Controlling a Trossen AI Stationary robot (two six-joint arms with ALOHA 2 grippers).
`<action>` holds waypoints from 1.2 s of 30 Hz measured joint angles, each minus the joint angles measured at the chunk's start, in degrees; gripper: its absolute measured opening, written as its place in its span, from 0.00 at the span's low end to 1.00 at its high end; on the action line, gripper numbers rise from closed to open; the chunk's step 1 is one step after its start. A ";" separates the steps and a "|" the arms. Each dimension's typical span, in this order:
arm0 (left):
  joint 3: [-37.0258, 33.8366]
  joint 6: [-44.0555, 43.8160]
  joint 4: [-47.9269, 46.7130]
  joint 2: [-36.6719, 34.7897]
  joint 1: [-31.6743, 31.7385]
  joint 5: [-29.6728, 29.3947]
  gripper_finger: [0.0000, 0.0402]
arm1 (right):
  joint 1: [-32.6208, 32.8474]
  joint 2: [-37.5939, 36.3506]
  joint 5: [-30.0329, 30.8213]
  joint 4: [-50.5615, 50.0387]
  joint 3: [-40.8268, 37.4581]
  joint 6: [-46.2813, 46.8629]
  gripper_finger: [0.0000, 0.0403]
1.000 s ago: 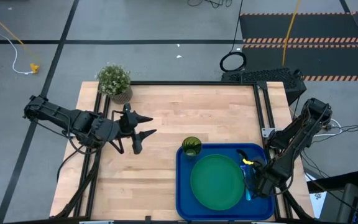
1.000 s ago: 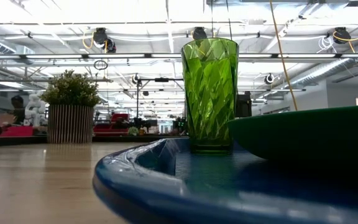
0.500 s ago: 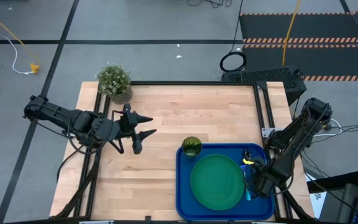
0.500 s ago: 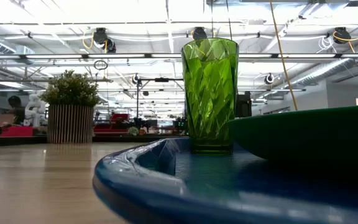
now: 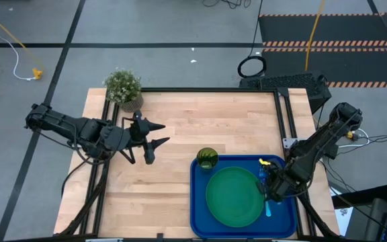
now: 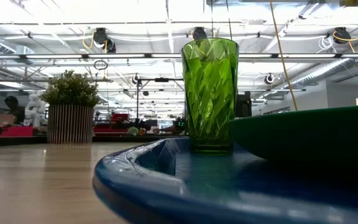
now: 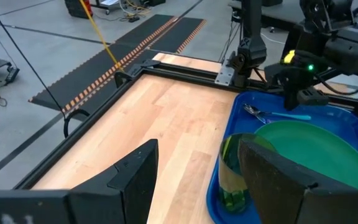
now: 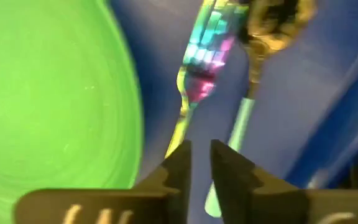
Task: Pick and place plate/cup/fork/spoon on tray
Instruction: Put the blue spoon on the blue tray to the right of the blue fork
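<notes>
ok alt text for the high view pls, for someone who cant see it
Overhead view of a wooden table: a blue tray at the near right holds a green plate, a green cup and utensils, with the right gripper over the utensils. The left gripper hovers over bare wood, near a potted plant.

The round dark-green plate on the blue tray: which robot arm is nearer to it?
The right. Its gripper hangs over the tray just beside the plate; the left gripper waits apart over bare wood.
</notes>
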 joint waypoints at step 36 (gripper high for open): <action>0.00 -1.51 1.14 0.00 0.27 3.16 0.56 | 10.01 7.56 -9.41 19.90 -7.99 3.21 0.00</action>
